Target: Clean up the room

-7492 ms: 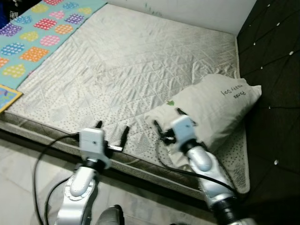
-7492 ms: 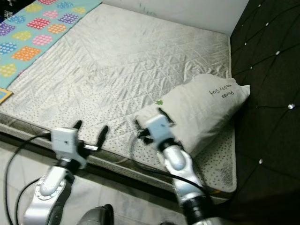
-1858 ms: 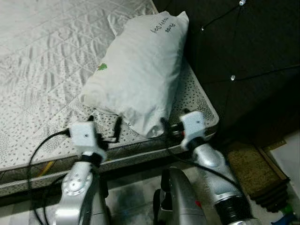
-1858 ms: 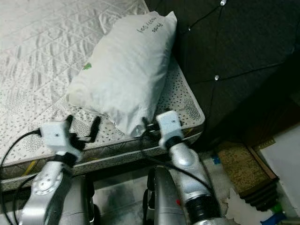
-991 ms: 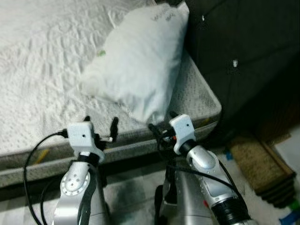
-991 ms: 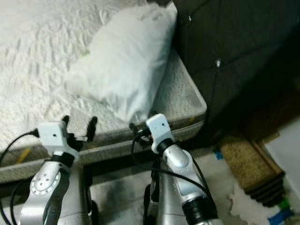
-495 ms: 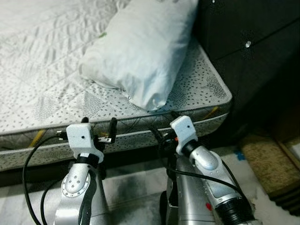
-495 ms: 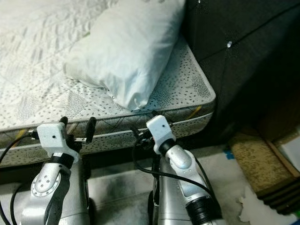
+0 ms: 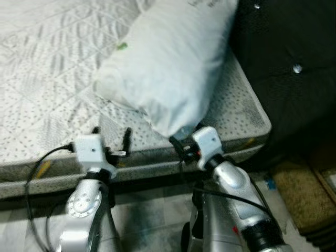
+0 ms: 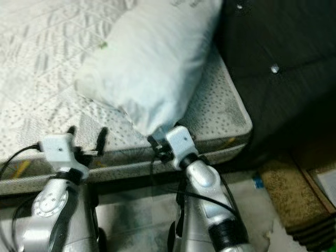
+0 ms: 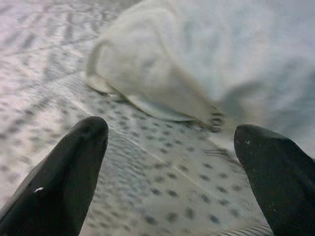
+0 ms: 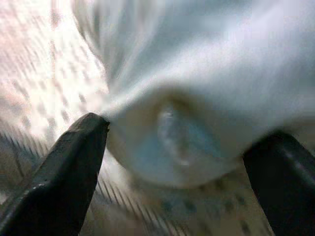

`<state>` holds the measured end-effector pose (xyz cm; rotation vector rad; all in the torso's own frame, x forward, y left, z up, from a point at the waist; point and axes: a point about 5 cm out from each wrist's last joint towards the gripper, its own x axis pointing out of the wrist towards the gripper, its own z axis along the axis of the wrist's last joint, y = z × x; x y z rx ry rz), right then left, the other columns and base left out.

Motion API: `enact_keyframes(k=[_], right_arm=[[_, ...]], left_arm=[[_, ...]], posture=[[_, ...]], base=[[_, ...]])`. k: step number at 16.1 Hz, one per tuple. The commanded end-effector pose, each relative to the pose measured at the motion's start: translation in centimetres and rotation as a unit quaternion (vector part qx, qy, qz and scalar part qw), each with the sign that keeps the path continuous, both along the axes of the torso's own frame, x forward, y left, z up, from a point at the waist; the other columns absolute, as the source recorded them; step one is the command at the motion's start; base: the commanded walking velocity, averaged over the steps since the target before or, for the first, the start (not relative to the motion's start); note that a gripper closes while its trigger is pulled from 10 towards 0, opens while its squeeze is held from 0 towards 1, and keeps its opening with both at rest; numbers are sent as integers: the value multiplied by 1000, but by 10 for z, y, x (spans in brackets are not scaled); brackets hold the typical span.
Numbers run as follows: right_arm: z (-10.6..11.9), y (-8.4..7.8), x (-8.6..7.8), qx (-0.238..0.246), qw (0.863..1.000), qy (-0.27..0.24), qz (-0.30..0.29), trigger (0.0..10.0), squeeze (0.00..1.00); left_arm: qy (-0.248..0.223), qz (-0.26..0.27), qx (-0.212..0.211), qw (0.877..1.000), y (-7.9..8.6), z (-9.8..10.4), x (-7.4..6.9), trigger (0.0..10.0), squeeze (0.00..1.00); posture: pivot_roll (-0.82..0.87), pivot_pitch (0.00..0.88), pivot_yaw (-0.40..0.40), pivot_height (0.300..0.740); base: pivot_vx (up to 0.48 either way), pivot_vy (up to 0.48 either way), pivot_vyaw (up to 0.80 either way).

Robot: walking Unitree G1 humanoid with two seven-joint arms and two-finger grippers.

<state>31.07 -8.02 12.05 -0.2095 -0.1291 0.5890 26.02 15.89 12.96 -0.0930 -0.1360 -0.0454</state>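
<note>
Pillow (image 9: 173, 68) upper centre on bed (image 9: 47, 79); right gripper (image 12: 177, 142) wide, straddling its near corner. Left gripper (image 9: 111, 137) wide, idle. Next: close, lift.

We have two silver, rounded arms, each ending in a white boxy wrist block. Black cables loop from both blocks. Our left end effector (image 9: 111, 135) and right end effector (image 9: 185, 142) carry long black fingers.

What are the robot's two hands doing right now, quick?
Left gripper: open, holding nothing, above the mattress edge.
Right gripper: open, its fingers either side of the pillow corner, not closed on it yet.
</note>
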Motion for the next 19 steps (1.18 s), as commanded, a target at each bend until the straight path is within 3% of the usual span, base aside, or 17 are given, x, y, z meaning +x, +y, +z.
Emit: enact_keyframes(k=[1, 11, 14, 16, 17, 19], right_arm=[[-6, -6, -4, -4, 1000, 8, -4, 10000, 0], [-5, -9, 3, -7, 1000, 15, 15, 10000, 0], [-5, -5, 3, -4, 1000, 13, 19, 10000, 0], [-3, -4, 7, 1, 1000, 8, 5, 10000, 0], [-1, -7, 12, 8, 1000, 6, -14, 10000, 0], [2, -11, 19, 16, 999, 7, -36, 10000, 0]], left_arm=[[5, -11, -8, 1000, -7, -2, -1, 10000, 0], [5, -15, -5, 1000, -7, -2, 0, 10000, 0], [7, -6, 0, 1000, -5, -2, -1, 10000, 0], [10, 15, 5, 1000, 6, -1, -10, 10000, 0], [16, 20, 4, 1000, 14, -1, -23, 10000, 0], [24, 26, 2, 999, 19, -2, -35, 10000, 0]], posture=[[103, 246, -74, 463], [107, 243, -68, 463], [108, 243, -68, 463], [118, 245, -64, 463], [127, 247, -64, 463], [147, 250, -68, 463]], base=[[0, 0, 0], [0, 0, 0], [0, 0, 658], [0, 0, 381], [0, 0, 0], [0, 0, 0]])
